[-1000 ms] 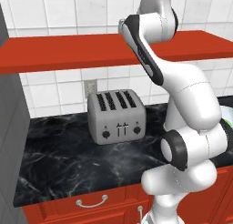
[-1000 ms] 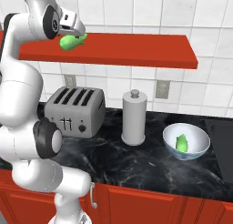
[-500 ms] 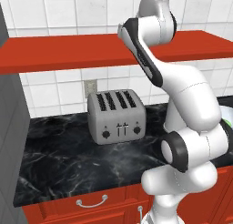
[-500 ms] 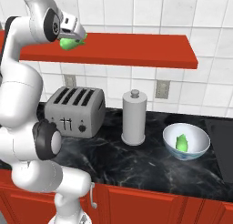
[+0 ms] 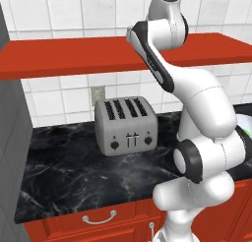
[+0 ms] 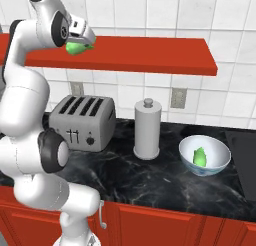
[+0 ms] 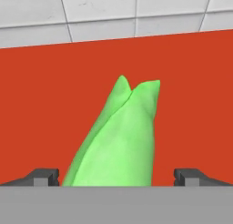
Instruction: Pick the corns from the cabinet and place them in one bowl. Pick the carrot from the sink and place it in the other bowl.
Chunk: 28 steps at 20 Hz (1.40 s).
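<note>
Your gripper (image 6: pixel 86 43) has barely shifted in the last second; it still sits at the cabinet (image 6: pixel 150 55), fingers (image 7: pixel 45 176) spread wide either side of a corn (image 7: pixel 120 141), apparently not touching it. The second corn (image 6: pixel 200 155) lies in the pale bowl (image 6: pixel 216 165) on the counter (image 6: pixel 165 180), beside the canister (image 6: pixel 147 129).

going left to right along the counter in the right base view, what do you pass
toaster → paper towel roll → pale bowl with a green corn in it → dark sink edge
</note>
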Tool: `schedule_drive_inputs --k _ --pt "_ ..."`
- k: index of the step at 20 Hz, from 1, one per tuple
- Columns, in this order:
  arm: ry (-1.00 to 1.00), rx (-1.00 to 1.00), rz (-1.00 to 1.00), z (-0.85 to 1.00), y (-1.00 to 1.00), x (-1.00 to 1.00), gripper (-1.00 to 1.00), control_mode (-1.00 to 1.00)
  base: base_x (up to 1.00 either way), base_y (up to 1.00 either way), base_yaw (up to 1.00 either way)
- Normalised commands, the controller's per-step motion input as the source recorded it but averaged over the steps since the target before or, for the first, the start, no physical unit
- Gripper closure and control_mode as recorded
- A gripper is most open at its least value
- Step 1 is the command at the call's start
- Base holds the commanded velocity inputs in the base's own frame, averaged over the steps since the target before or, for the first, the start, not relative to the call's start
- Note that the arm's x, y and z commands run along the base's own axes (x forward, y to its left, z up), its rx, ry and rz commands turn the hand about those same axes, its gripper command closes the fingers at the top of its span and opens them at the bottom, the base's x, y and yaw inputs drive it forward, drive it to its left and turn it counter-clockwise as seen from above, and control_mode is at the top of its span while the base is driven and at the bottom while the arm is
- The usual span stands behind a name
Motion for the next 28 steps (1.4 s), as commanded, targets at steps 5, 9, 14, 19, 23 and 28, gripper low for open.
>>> schedule_drive_inputs --k 5,9,14,19,23,28 --pt "0.0 0.0 0.0 0.0 0.0 0.03 -1.0 -1.0 0.0 0.0 0.0" --pt "0.0 0.0 0.0 0.0 0.0 0.0 -1.0 -1.0 0.0 0.0 0.0" --pt "-0.03 0.0 0.0 -0.35 0.0 0.0 -1.0 -1.0 0.0 0.0 0.0" --pt "0.0 0.0 0.0 -0.03 0.0 0.0 -1.0 -1.0 0.0 0.0 0.0" --pt "0.0 0.0 0.0 0.0 0.0 0.0 -1.0 -1.0 0.0 0.0 0.0" --pt "0.0 0.0 0.0 0.0 0.0 0.0 -1.0 -1.0 0.0 0.0 0.0"
